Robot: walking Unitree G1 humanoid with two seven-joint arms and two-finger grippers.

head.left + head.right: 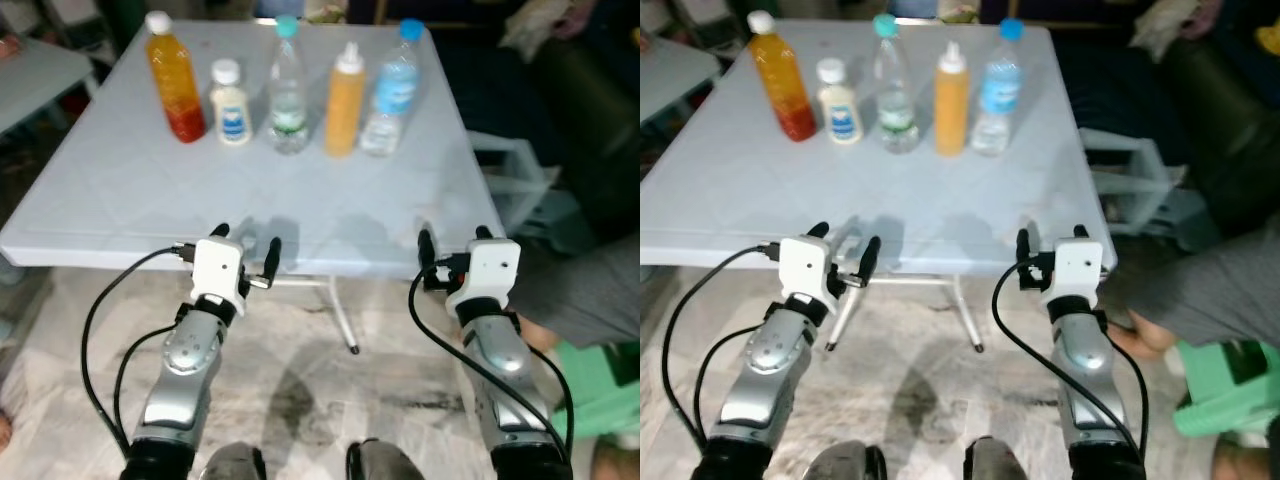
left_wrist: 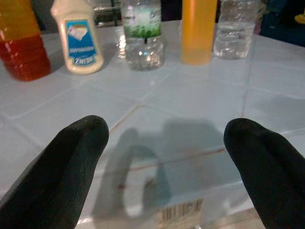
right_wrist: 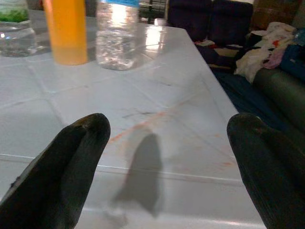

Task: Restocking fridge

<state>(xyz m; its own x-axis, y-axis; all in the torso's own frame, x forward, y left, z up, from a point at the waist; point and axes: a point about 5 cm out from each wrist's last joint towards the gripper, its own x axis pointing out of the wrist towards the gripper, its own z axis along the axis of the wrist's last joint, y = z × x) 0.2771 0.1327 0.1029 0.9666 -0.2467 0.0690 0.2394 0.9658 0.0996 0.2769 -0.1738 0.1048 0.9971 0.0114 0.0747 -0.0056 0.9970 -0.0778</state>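
White plastic table (image 1: 130, 200), square, carrying five bottles in a row along its far side. From the robot's left: orange-red juice bottle (image 1: 174, 80), white cap; small white sauce bottle (image 1: 230, 104), blue label; clear water bottle (image 1: 287, 90), green label, teal cap; orange squeeze bottle (image 1: 344, 102), white nozzle; clear water bottle with blue label (image 1: 391, 92), blue cap. All upright, apart from one another. Left pincer (image 1: 246, 248) at the near table edge, fingers spread, grasping nothing. Right pincer (image 1: 452, 243) near the table's near right corner, likewise spread and unloaded. Person's grey sleeve (image 1: 1200, 290) beside the right arm.
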